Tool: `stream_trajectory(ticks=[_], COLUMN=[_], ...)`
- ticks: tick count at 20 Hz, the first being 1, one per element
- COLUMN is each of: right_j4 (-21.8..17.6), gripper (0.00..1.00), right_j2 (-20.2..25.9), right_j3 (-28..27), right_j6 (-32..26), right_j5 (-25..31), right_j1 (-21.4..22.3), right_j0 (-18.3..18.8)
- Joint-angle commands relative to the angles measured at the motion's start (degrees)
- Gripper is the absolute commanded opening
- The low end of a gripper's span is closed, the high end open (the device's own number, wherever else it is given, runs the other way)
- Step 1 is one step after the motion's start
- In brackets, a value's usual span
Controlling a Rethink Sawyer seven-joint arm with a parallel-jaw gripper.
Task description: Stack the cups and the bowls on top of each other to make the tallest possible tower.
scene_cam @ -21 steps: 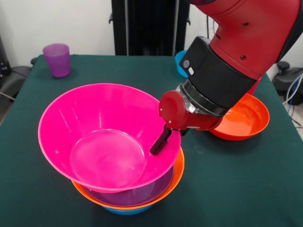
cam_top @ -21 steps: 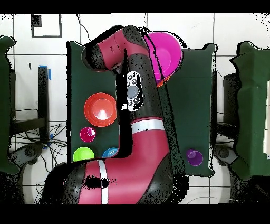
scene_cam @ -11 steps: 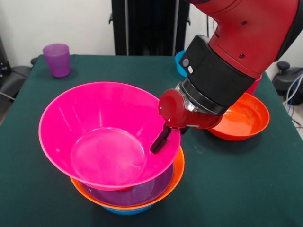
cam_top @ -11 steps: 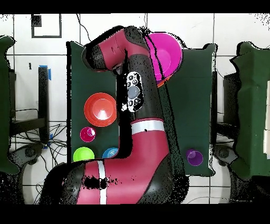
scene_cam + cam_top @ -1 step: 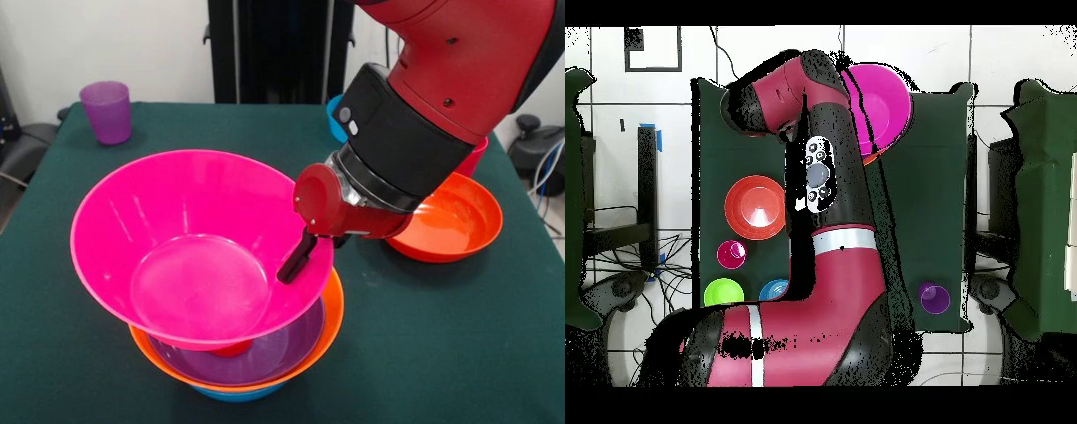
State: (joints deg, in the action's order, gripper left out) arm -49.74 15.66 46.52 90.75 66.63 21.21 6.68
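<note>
My gripper [image 5: 298, 254] is shut on the right rim of the large pink bowl [image 5: 194, 256]; one black finger shows inside the bowl. The pink bowl hangs tilted just above the tower of nested orange bowl [image 5: 332, 309], purple bowl [image 5: 282, 340] and blue bowl [image 5: 234, 394]. A red cup [image 5: 231, 348] peeks out under it, inside the purple bowl. In the overhead view the arm covers the gripper and only the pink bowl [image 5: 885, 100] shows at the table's far end.
A purple cup [image 5: 107, 111] stands at the back left corner. A red-orange bowl [image 5: 446, 221] lies right of the arm, with a red cup [image 5: 474, 159] and a blue bowl [image 5: 335, 117] behind it. Overhead, a green bowl [image 5: 723, 293] sits near the base.
The pink bowl has moved back a little over the tower in the gripper's hold, and the red cup beneath it has come into sight. The arm shifted slightly back.
</note>
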Motion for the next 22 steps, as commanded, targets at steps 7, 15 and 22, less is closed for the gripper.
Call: stream_trajectory(ticks=[7, 15, 22], right_j4=[3.09, 4.88, 6.04], gripper=[0.0, 0.0, 0.0], right_j2=[0.32, 0.7, 0.53], right_j3=[4.88, 4.26, 3.95], right_j6=[0.58, 0.38, 0.04], right_j5=[-2.43, -2.65, -2.28], right_j1=[-0.9, -1.25, -1.38], right_j0=[-1.37, -1.39, -1.88])
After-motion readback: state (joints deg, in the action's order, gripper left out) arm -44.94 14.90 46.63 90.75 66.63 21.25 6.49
